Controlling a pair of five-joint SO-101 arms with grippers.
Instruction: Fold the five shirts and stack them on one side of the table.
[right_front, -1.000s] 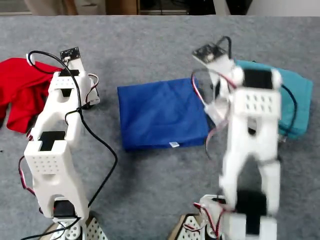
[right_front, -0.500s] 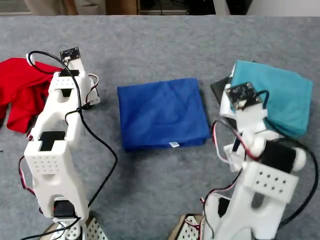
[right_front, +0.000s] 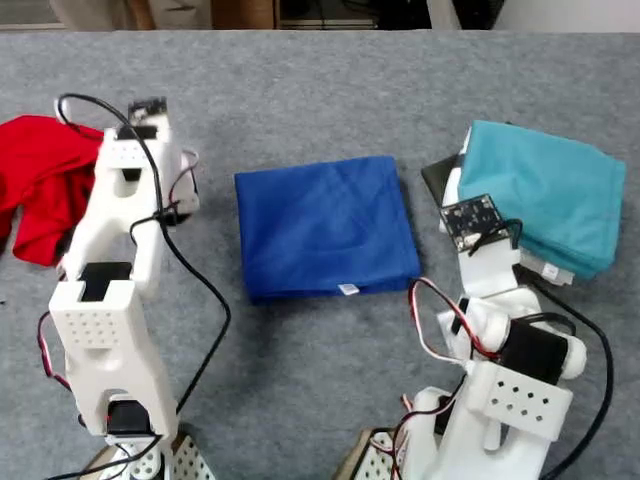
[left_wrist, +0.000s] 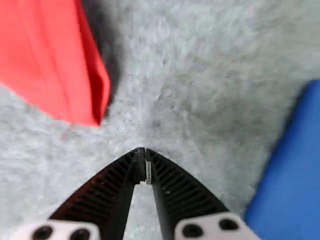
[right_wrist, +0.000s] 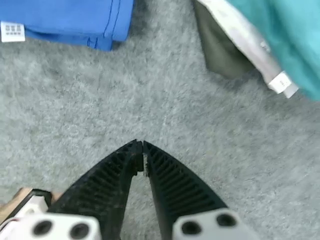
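Between the red shirt (right_front: 40, 185) and folded blue shirt (right_front: 325, 228), the left gripper (left_wrist: 144, 162) is hovering closed and empty; the right gripper (right_wrist: 143, 155) is also closed and empty.

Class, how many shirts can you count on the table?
5: red shirt crumpled at the left; blue shirt folded mid-table; teal shirt at the right, stacked on a white shirt and dark shirt, whose edges alone show.

No print can be read, even on the blue shirt's (right_front: 325, 225) white tag (right_wrist: 12, 31).
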